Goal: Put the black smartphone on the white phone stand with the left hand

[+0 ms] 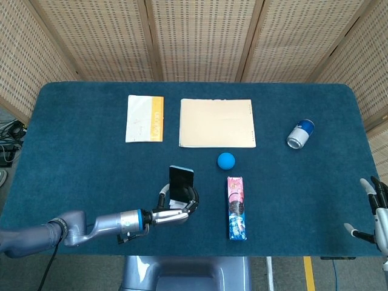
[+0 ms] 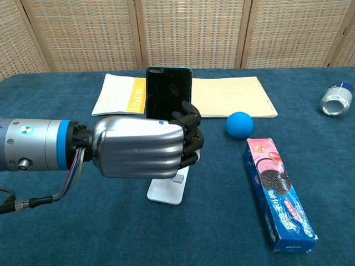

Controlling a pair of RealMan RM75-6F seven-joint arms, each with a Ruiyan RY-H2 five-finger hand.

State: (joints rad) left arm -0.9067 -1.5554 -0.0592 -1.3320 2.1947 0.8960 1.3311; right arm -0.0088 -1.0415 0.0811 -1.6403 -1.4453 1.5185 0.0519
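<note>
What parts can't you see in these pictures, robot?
- Whether the black smartphone sits in the white phone stand: the left hand hides it in the chest view; too small in the head view.
- Right hand: cut off by the head view's edge.
- Can label: too small.

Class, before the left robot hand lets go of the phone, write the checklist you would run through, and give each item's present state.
1. Left robot hand grips the black smartphone: ok.
2. Phone upright, screen forward: ok.
3. Phone directly over the white phone stand: ok.
4. Phone's bottom edge seated on the stand's lip: cannot tell, fingers hide it.
5. Blue ball and cookie box apart from the stand: ok.
6. Right robot hand away at the table edge: ok.
</note>
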